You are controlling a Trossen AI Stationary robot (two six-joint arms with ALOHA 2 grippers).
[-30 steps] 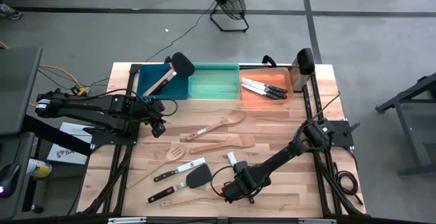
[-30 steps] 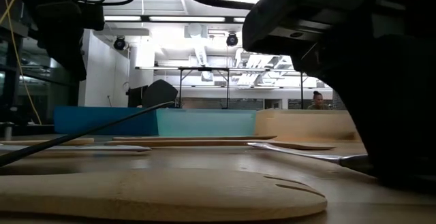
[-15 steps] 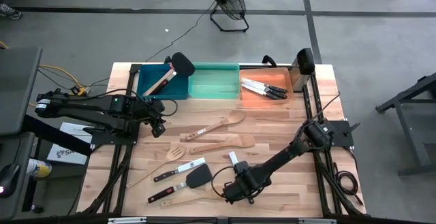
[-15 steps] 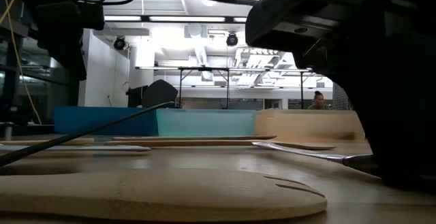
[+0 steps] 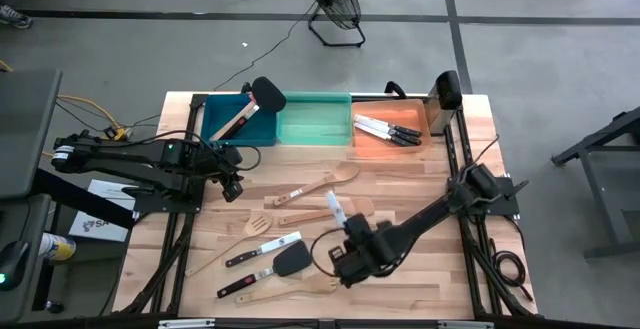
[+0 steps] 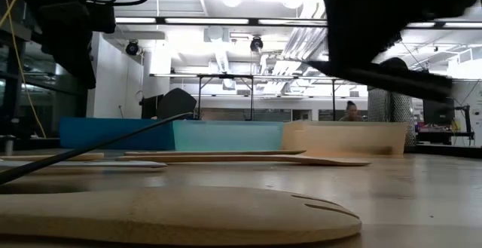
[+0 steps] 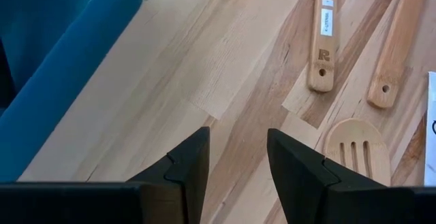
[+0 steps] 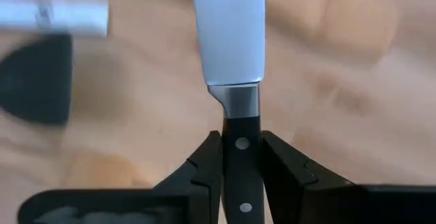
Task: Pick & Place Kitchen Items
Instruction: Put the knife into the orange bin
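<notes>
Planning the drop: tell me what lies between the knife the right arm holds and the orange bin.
Nothing visible blocks it. The right gripper holds the knife clear of the table; wooden utensils lie flat below the route to the orange bin, which already holds knives.

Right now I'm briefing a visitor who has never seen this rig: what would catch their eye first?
Probably the right tool, raised above the table's front middle and shut on a black-handled knife whose blade points forward. Next, the three bins along the far edge: blue, green and orange, the orange one already holding knives. Wooden utensils lie scattered mid-table, and the left tool waits open beside the blue bin.
</notes>
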